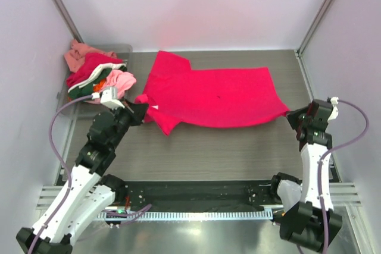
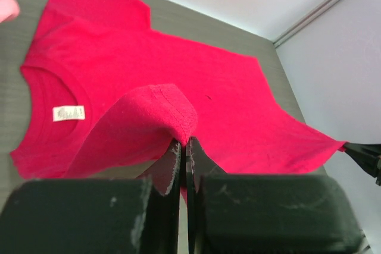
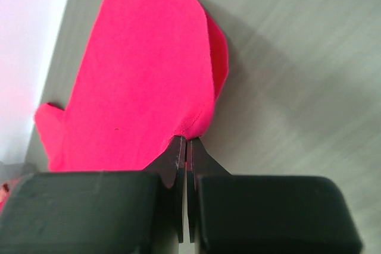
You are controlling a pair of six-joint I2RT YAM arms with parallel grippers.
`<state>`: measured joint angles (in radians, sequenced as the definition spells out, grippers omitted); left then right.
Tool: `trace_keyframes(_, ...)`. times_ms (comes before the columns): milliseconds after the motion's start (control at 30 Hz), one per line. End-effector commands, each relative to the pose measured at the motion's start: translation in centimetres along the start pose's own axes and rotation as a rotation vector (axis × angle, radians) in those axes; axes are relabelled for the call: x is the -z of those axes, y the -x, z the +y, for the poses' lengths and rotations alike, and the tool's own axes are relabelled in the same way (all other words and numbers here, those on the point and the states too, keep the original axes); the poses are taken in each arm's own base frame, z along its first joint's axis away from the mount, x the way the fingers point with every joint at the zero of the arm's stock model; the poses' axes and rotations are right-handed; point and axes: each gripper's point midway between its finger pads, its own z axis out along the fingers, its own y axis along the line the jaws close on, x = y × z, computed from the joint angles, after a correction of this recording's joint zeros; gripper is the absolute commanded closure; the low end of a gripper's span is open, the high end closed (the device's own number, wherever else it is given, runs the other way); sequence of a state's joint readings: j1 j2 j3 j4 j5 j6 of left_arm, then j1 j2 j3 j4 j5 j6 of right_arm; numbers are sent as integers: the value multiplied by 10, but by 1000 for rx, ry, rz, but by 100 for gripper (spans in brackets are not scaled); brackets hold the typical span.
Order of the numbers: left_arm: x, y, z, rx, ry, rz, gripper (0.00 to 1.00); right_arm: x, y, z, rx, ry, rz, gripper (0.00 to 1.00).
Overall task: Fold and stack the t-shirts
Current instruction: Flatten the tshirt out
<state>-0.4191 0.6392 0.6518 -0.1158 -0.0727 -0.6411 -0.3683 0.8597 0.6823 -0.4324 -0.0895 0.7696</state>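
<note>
Your crimson t-shirt (image 1: 220,96) lies across the middle of the table (image 1: 208,153), collar to the left. Your left gripper (image 2: 183,144) pinches the near sleeve (image 2: 149,117) and your right gripper (image 3: 184,141) the near hem corner (image 3: 199,111) (both clamped on cloth). Draw the near edge toward you and lower it, holding the cloth taut so the shirt lands flat.

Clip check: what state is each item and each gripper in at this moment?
crimson t-shirt: unfolded, spread on the table, near sleeve and hem corner pinched up.
pile of t-shirts: unfolded, crumpled heap at the far left.
left gripper: jaws shut on the crimson t-shirt's sleeve.
right gripper: jaws shut on its hem corner.
</note>
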Motion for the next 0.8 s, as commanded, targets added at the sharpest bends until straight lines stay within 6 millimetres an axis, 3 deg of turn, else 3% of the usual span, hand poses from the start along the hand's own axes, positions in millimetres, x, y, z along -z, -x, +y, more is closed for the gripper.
trace_keyframes(0, 14, -1, 10, 57, 35, -32, 100, 13, 0, -31, -5, -116, -64, 99)
trace_keyframes(167, 6, -26, 39, 61, 152, 18, 100, 7, -26, -61, -21, -206, -1, 99)
trace_keyframes(300, -3, -41, 42, 79, 168, 79, 100, -7, -47, -85, -3, -267, 64, 99)
trace_keyframes(400, -10, -48, 42, 73, 166, 105, 99, -12, -49, -97, 5, -314, 59, 99)
trace_keyframes(767, -43, -47, 55, -19, 274, 166, 99, -35, -43, -87, -4, -299, 76, 99)
